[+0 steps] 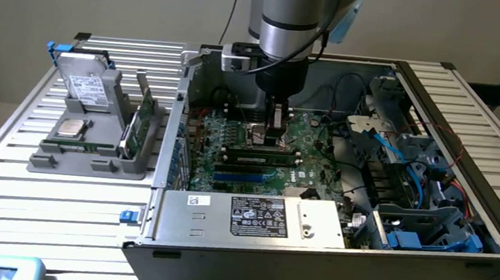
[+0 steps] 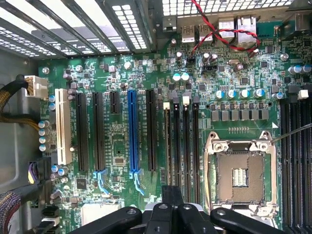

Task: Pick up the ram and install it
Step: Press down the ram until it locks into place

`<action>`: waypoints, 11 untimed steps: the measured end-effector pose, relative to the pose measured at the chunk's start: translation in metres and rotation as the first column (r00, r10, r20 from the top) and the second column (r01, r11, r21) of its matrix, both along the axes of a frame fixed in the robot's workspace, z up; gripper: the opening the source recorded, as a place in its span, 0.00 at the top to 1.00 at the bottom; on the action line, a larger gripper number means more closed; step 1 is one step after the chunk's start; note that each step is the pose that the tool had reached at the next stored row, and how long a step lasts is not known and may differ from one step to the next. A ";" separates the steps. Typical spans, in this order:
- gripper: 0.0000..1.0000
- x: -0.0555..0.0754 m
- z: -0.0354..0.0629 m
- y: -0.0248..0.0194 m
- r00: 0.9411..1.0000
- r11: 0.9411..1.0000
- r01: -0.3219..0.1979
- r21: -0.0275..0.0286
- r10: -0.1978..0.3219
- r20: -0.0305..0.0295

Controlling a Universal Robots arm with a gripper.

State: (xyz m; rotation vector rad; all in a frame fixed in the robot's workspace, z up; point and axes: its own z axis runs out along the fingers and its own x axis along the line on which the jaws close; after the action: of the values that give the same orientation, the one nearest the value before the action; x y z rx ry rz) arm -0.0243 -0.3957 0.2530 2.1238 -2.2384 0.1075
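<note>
gripper (image 1: 276, 123) fingers together, inside the open pc case (image 1: 312, 254) above the motherboard (image 2: 122, 146). ram (image 1: 258, 159) sits in a slot just in front of it. grey tray (image 1: 94, 157) on the exterior view's left holds a drive (image 1: 87, 88) and upright cards (image 1: 143, 120).

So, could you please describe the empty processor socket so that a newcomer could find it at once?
Look inside the open computer case at the large green motherboard. Between two banks of long black slots sits the processor socket: the only square, silver-framed opening among those narrow strips.
</note>
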 end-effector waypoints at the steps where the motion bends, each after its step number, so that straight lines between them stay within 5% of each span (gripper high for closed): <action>1: 0.89 0.000 0.0000 0.0000 1.000 1.000 0.000 0.000 0.000 0.000; 11: 0.89 0.000 -0.0001 -0.0001 1.000 1.000 0.005 0.001 -0.005 0.000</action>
State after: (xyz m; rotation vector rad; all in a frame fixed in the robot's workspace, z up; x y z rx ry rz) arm -0.0243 -0.3957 0.2528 2.1180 -2.2441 0.1066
